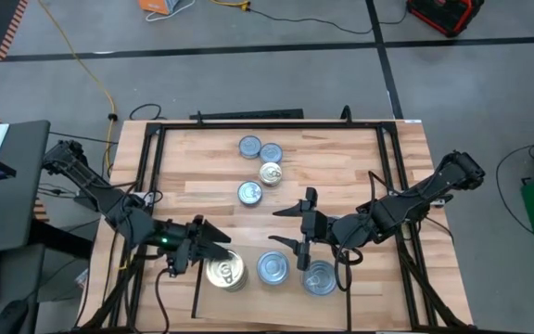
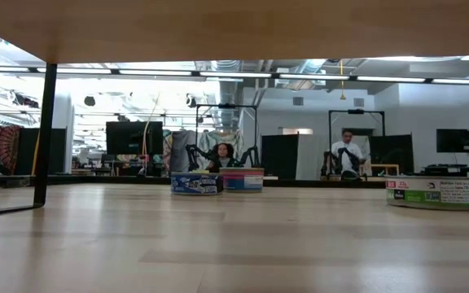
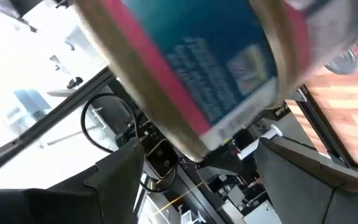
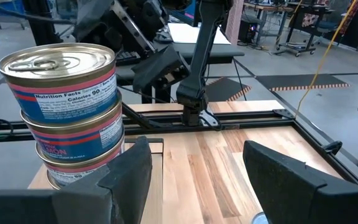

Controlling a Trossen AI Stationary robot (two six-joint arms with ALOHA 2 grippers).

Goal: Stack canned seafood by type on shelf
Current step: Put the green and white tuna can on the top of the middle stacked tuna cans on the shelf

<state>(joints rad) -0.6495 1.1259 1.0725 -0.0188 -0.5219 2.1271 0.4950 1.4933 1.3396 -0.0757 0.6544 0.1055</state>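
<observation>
Wooden table (image 1: 341, 158) carried a black metal frame (image 1: 151, 153) around the work area; the shelf (image 1: 248, 311) was the plank patch at the near edge, marked by thin black lines. Left arm (image 1: 91, 190) came in from the left side, right arm (image 1: 425, 195) from the right. Left gripper (image 1: 219, 243) was raised at the near-left, fingers part open and touching or right at the gold-topped stack (image 1: 225, 272) on the shelf; cannot tell if it gripped, though the left wrist view had a teal-and-pink labelled can (image 3: 210, 74) filling the space between its fingers (image 3: 114, 180). Right gripper (image 1: 292, 226) hovered mid-table, jaws part open, nothing between them; its wrist view showed three gold-topped cans (image 4: 67, 112) stacked, just beside one finger (image 4: 126, 171). On the shelf next to the gold stack: silver-topped can (image 1: 273, 267) in the middle, another silver-topped can (image 1: 320, 277) to the right, under the right arm. Farther back on the table, four loose cans in a cluster (image 1: 260, 162), three silver, one gold (image 1: 271, 173). Low view: two cans (image 2: 216, 181) mid-distance, one green-labelled can (image 2: 431, 193) at right, people seated in the room behind.
</observation>
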